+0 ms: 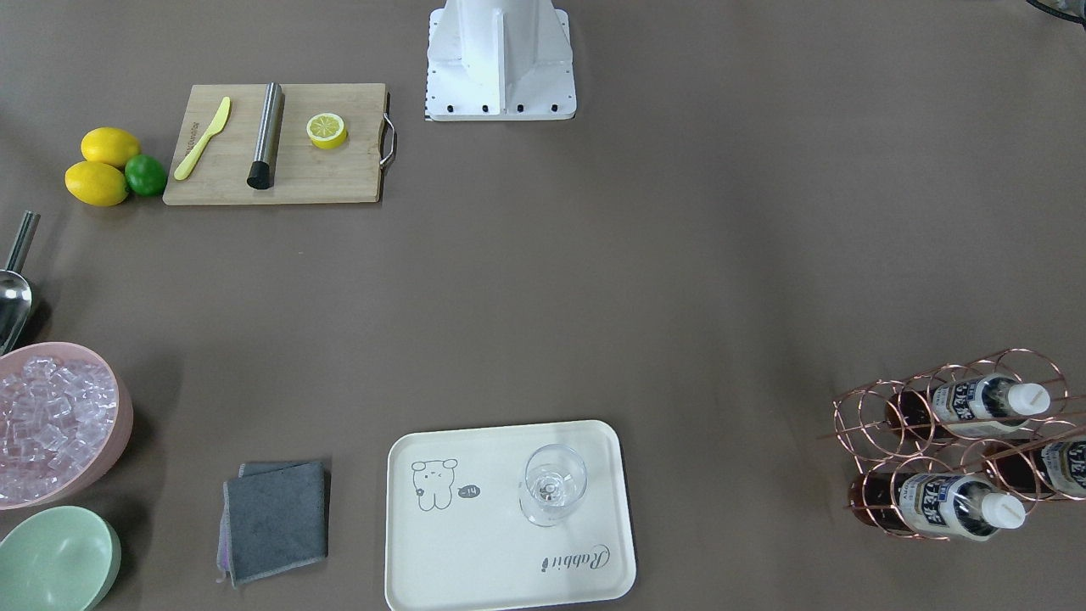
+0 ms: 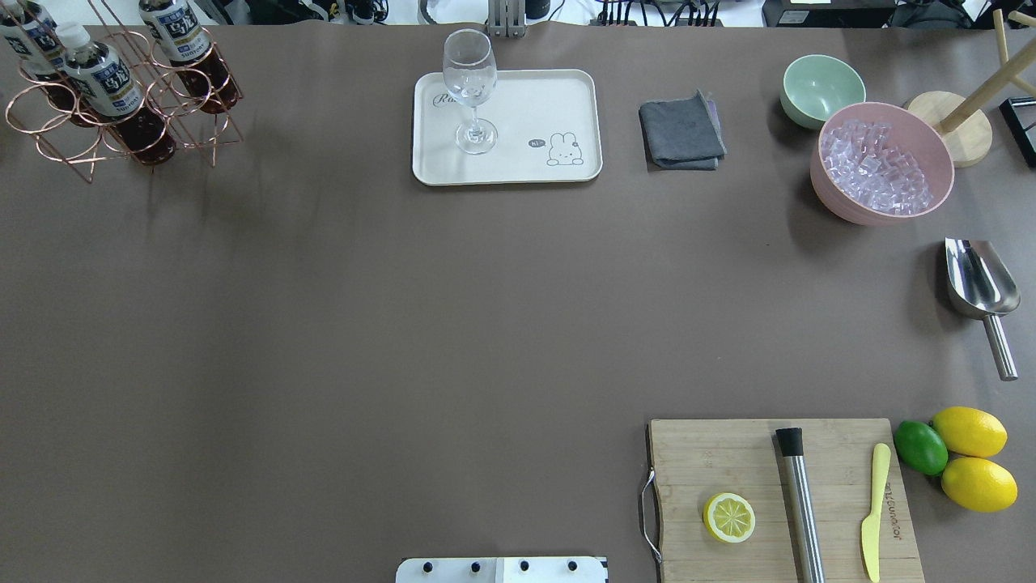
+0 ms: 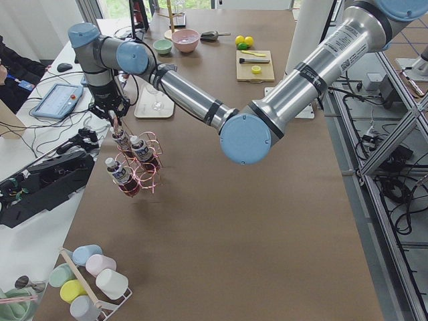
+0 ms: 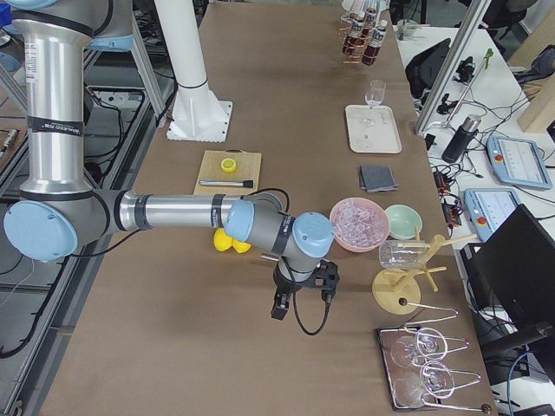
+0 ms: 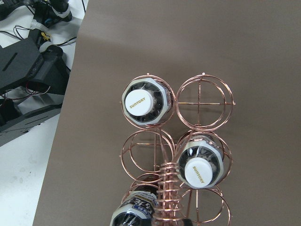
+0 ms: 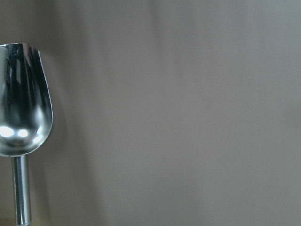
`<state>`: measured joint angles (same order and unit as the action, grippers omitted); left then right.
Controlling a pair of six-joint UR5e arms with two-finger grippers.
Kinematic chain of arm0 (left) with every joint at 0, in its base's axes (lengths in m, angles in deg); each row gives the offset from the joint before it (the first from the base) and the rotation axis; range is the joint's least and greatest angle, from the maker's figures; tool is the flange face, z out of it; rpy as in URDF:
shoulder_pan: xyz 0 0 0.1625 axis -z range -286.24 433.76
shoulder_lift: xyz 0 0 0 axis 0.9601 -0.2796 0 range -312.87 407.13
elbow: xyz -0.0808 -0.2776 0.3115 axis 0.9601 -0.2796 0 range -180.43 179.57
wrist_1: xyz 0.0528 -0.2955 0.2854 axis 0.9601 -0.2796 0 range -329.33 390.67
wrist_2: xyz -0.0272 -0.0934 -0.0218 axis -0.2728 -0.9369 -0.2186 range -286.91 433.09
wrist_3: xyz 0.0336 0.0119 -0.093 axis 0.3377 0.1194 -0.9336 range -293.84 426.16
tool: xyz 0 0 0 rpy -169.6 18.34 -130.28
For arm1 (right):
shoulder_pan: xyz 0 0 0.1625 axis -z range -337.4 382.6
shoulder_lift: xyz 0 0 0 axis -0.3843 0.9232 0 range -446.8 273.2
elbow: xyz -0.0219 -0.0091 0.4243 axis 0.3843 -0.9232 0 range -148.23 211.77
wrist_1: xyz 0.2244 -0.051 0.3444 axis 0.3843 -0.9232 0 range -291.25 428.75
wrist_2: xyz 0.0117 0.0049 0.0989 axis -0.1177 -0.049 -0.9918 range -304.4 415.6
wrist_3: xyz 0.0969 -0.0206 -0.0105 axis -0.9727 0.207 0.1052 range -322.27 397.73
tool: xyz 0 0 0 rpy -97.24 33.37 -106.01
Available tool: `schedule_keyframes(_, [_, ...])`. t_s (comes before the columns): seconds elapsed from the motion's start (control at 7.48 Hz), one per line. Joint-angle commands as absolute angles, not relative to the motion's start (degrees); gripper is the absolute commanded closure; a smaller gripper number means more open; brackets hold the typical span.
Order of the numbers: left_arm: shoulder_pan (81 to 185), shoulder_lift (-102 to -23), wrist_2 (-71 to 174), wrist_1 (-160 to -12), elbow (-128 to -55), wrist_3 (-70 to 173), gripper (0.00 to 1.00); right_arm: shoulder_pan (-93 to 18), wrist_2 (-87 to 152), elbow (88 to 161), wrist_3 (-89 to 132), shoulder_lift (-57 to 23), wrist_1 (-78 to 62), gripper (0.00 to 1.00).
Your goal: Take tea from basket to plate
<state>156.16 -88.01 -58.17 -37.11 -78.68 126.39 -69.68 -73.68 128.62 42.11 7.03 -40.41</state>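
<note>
Three tea bottles (image 1: 976, 399) with white caps lie in the copper wire basket (image 1: 882, 416) near a table corner. In the left wrist view the basket (image 5: 204, 96) is seen from above, with two caps (image 5: 143, 102) facing the camera and its coiled handle at the bottom. The cream plate (image 1: 475, 543) carries an empty wine glass (image 1: 553, 484). My left gripper (image 3: 114, 115) is closed on the basket's handle. My right gripper (image 4: 299, 299) hovers over the table at the far end; it is open.
A pink bowl (image 1: 119, 399) of ice, a green bowl (image 1: 51, 560) and a grey cloth (image 1: 276, 518) sit beside the plate. A metal scoop (image 2: 979, 283) lies under the right wrist. A cutting board (image 1: 339, 178) with a lemon half, knife and muddler stands near the base.
</note>
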Motion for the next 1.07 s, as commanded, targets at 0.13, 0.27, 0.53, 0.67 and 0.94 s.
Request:
schedule_keyframes(0.13, [156.8, -86.6, -61.1, -25.3, -88.1, 127.2, 1.0, -69.7, -73.7, 128.6, 42.0, 7.0, -40.3, 0.0])
schedule_keyframes(0.27, [157.3, -86.6, -63.6, -24.7, -89.2, 127.3, 1.0, -69.7, -73.7, 128.6, 42.1, 7.0, -40.3, 0.0])
schedule_keyframes(0.53, [155.9, -82.4, -63.6, -24.5, -104.4, 126.4, 1.0, -69.7, -73.7, 128.6, 42.1, 7.0, -40.4, 0.0])
schedule_keyframes(0.67, [154.7, -81.8, -63.6, -24.6, -107.5, 125.1, 1.0, -69.7, -73.7, 128.6, 42.0, 7.0, -40.3, 0.0])
schedule_keyframes(0.94, [150.5, -81.8, -64.0, -24.6, -109.2, 124.5, 1.0, -69.7, -73.7, 128.6, 42.0, 7.0, -40.4, 0.0])
